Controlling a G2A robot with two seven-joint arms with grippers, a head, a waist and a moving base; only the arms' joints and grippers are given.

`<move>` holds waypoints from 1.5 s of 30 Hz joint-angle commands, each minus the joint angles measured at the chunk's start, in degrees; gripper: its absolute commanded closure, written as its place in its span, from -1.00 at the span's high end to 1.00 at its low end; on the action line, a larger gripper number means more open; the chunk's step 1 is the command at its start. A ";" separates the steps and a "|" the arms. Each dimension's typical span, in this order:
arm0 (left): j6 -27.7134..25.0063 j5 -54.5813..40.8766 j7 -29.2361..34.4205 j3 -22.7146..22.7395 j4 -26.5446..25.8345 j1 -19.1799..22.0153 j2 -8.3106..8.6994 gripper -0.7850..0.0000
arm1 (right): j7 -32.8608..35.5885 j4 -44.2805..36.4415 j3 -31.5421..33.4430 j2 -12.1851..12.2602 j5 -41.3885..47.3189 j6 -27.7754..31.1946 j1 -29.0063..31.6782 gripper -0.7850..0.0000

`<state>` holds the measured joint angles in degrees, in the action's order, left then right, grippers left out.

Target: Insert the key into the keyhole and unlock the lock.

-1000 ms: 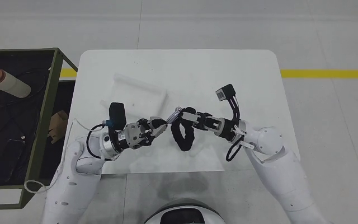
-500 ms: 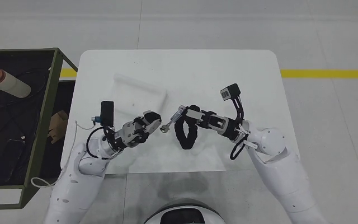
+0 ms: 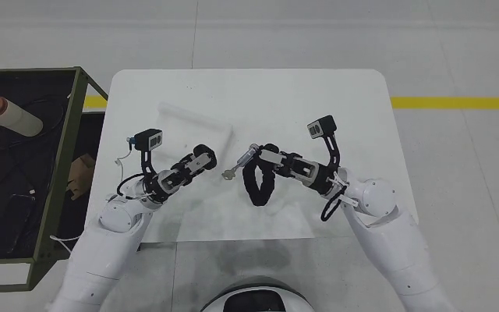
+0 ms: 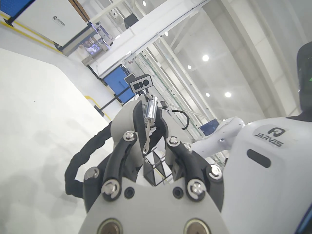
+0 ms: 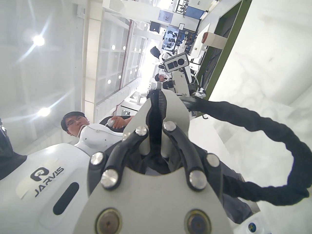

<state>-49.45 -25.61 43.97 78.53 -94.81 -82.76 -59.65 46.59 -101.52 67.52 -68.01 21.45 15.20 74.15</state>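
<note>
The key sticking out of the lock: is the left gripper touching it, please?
Apart. The top view shows bare table between the left gripper and the key, which sticks out of the lock held in the right gripper.

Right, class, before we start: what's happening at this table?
The right gripper holds a cable lock over the white table, its silver cylinder pointing toward the left gripper. The key sticks out of the cylinder's keyhole. The left gripper is open, near the key but apart from it. Whether the lock is unlocked cannot be told.
</note>
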 commanded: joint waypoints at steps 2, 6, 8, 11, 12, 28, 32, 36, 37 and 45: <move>-0.11 3.56 -1.70 0.03 -0.11 -0.10 -0.03 1.00 | 0.00 -0.01 0.01 0.00 0.03 0.01 0.01 -1.00; 0.09 3.61 -1.86 0.00 -0.22 -0.15 -0.04 1.00 | -2.72 -1.01 0.04 -0.19 1.89 0.76 0.99 -1.00; 0.35 4.71 -2.38 -0.25 -0.84 -0.41 -0.11 1.00 | -4.52 -1.00 -0.16 -0.40 3.82 1.52 1.38 -1.00; -1.07 4.51 -2.43 -1.73 -0.34 -0.64 -0.32 1.00 | -6.34 -0.40 -0.86 -0.80 7.40 2.34 1.16 -1.00; -1.08 3.18 -2.12 -2.65 -0.22 -0.65 -0.41 1.00 | -6.12 -0.14 -1.23 -0.91 8.57 2.41 0.94 -1.00; 0.77 -5.85 4.95 -5.32 0.51 0.24 -0.32 -1.00 | -6.74 1.70 -4.03 -1.74 7.10 2.79 -0.91 -1.00; 0.78 -6.10 4.96 -5.26 0.57 0.31 -0.38 -1.00 | -6.85 1.72 -4.05 -1.83 6.86 2.79 -0.92 -1.00; 0.92 -6.54 4.49 -5.19 0.74 0.28 -0.47 -1.00 | -6.72 1.72 -3.92 -1.89 6.77 2.87 -0.90 -1.00; 1.21 -7.12 4.03 -5.19 0.85 0.25 -0.52 -1.00 | -6.67 1.72 -3.87 -1.90 6.78 2.86 -0.87 -1.00; 5.34 -9.45 3.66 -4.98 1.39 0.81 -0.67 -1.00 | -5.78 1.32 -3.49 -1.86 5.07 2.90 -0.59 -1.00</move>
<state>-44.44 -35.04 47.60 73.58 -93.40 -82.00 -60.30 40.70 -100.18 64.01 -69.87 26.71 18.09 73.54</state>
